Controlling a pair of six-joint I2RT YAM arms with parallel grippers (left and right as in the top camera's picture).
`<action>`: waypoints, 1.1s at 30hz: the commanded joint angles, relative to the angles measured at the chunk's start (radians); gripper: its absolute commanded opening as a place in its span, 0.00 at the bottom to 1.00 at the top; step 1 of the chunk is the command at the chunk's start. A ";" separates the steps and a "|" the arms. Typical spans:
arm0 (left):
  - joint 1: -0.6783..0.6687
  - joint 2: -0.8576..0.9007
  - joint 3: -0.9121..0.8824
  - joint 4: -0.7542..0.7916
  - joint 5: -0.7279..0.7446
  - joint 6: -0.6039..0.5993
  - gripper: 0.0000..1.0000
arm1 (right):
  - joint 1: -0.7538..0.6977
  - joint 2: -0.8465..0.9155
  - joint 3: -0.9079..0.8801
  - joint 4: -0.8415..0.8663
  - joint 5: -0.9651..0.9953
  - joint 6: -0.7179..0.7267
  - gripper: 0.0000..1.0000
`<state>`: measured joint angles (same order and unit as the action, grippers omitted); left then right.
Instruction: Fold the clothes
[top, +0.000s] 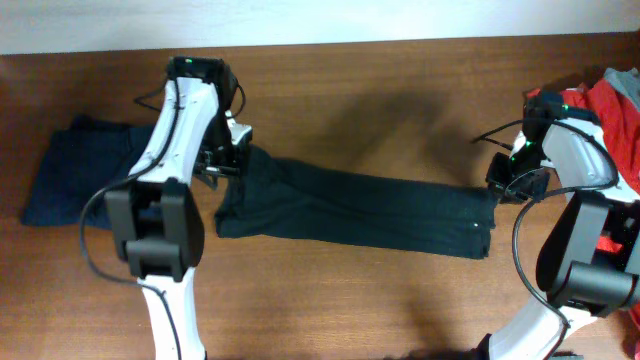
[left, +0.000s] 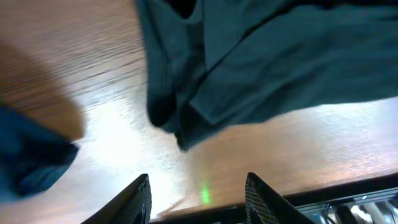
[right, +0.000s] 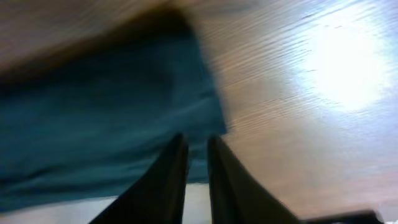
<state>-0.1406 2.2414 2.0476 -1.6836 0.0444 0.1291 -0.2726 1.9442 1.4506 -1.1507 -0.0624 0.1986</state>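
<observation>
My left gripper (left: 199, 202) hangs released beside the black shirt (top: 350, 205), which lies stretched as a long band across the table (top: 350, 80). My right gripper (right: 198, 177) sits nearly clenched at the shirt's far edge; it holds nothing. Smoothing looks done, so next I should regrasp and fold end over end.

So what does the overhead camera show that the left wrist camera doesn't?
Only overhead: the red clothes, the right gripper at the shirt's far end, and the black T-shirt laid out as a long band. Both: the left gripper, fingers apart with nothing between them; the shirt's bunched end, the navy garment, the wooden table.
</observation>
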 joint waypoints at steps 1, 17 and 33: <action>0.029 -0.212 0.036 -0.001 0.003 -0.005 0.49 | -0.004 -0.126 0.054 0.021 -0.315 -0.145 0.20; 0.052 -0.465 0.008 0.358 0.057 -0.015 0.81 | -0.042 -0.346 0.082 -0.081 -0.520 -0.220 0.87; 0.052 -0.259 0.002 0.370 0.056 -0.015 0.98 | -0.206 0.049 0.074 -0.189 -0.265 -0.319 0.88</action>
<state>-0.0883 1.9820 2.0487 -1.3209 0.0826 0.1116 -0.4835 1.9354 1.5314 -1.3392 -0.4248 -0.0868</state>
